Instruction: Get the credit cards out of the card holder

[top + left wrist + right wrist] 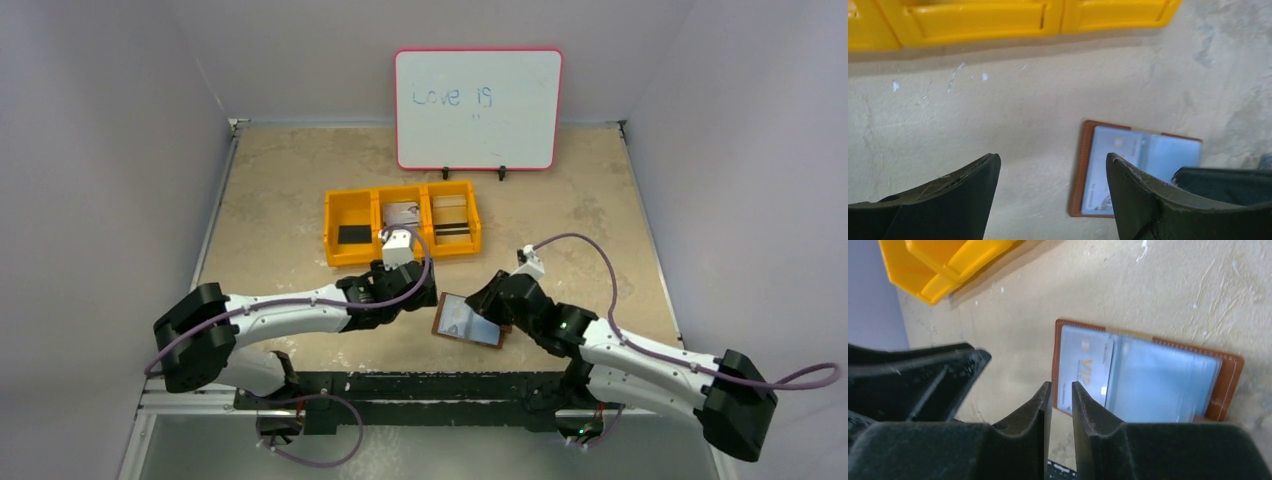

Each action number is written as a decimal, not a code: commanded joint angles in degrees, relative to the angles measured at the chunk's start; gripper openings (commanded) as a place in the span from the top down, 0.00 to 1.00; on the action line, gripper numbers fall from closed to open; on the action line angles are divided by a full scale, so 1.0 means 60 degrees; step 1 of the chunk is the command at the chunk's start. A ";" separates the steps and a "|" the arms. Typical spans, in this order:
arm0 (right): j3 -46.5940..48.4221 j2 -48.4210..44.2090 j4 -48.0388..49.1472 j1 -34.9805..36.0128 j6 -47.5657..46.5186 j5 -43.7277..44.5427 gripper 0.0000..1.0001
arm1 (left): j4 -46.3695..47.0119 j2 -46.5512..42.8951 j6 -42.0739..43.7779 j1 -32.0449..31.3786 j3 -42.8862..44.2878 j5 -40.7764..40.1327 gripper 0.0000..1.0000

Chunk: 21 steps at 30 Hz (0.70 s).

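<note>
The brown card holder [468, 320] lies open and flat on the table between the two arms. Its clear sleeves face up. A pale card [1082, 366] shows inside the left sleeve [1113, 170]. My left gripper [420, 290] hovers just left of the card holder [1088, 165]. It is open wide [1053, 160], with bare table and the holder's left edge showing between its fingers. My right gripper [490, 297] hangs over the holder's far edge. Its jaws stand a narrow gap apart with nothing in them. Three credit cards lie in the yellow bin: black [353, 235], grey-white [402, 213] and beige striped [452, 222].
The yellow three-compartment bin [330, 215] stands behind the grippers, and its front wall [973, 20] fills the top of the left wrist view. A whiteboard [478, 108] stands at the back. The left arm's dark gripper [913, 380] shows at the left of the right wrist view.
</note>
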 commanded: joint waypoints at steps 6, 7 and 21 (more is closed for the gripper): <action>-0.1016 0.1199 0.3141 -0.1219 -0.0591 -0.2581 0.74 | 0.0513 -0.0531 -0.0452 0.0029 -0.0914 0.0001 0.16; -0.1091 0.1296 0.3325 -0.1227 -0.0579 -0.2644 0.74 | 0.0558 -0.0531 -0.0440 0.0028 -0.0921 0.0022 0.16; -0.1587 0.2084 0.2673 -0.1585 -0.0193 -0.2543 0.72 | 0.1219 0.0150 -0.0275 0.0027 -0.0924 0.0764 0.14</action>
